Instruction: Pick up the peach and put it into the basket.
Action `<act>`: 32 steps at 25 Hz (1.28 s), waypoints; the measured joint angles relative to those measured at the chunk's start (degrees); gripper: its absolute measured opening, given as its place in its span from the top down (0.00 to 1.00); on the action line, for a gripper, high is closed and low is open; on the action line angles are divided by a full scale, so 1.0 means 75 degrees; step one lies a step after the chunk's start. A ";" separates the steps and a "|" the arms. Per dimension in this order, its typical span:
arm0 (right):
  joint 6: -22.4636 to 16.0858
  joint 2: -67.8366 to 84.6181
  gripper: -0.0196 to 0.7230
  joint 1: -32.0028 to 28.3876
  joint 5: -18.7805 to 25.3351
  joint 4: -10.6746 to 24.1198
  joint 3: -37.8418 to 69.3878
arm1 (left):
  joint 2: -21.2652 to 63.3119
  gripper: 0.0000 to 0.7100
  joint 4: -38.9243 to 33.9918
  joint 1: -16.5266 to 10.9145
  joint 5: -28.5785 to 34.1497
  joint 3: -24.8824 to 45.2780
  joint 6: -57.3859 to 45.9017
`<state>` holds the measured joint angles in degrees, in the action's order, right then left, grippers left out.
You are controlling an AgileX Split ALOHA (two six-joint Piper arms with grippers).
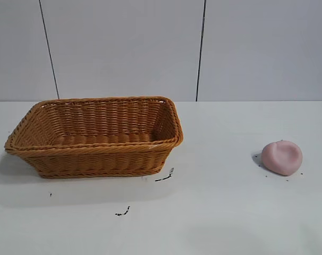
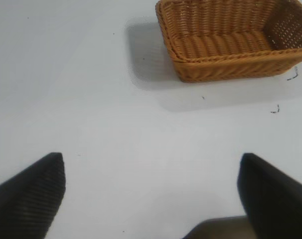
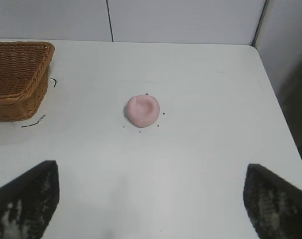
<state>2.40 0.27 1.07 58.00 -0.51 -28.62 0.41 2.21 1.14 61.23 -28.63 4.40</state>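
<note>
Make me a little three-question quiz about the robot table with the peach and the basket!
1. True or false: the peach already lies inside the basket.
2. Which gripper's camera sees the peach straight ahead on the table? A) left gripper B) right gripper
3. Fill in: both grippers' fingers stand wide ____.

Key: 1 false, it sits on the bare table, apart from the basket. 2 B. 3 open.
</note>
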 joint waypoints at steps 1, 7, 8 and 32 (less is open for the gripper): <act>0.0000 0.0000 0.05 0.0000 0.0000 0.0000 0.0000 | 0.0000 0.03 0.0000 0.0000 0.0000 0.0000 0.0000; 0.0000 0.0000 0.05 0.0000 0.0000 0.0000 0.0000 | 0.0000 0.03 0.0000 0.0000 0.0000 0.0000 0.0000; 0.0000 0.0000 0.05 0.0000 0.0000 0.0000 0.0000 | 0.0000 0.03 0.0000 0.0000 0.0000 0.0000 0.0000; 0.0582 -1.1504 0.05 0.0000 -0.0912 -0.0401 -0.5138 | 0.0000 0.03 0.0000 0.0000 0.0000 0.0000 0.0000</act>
<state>6.76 -86.01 1.07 51.17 -3.52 -67.16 0.41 2.21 1.14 61.23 -28.63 4.40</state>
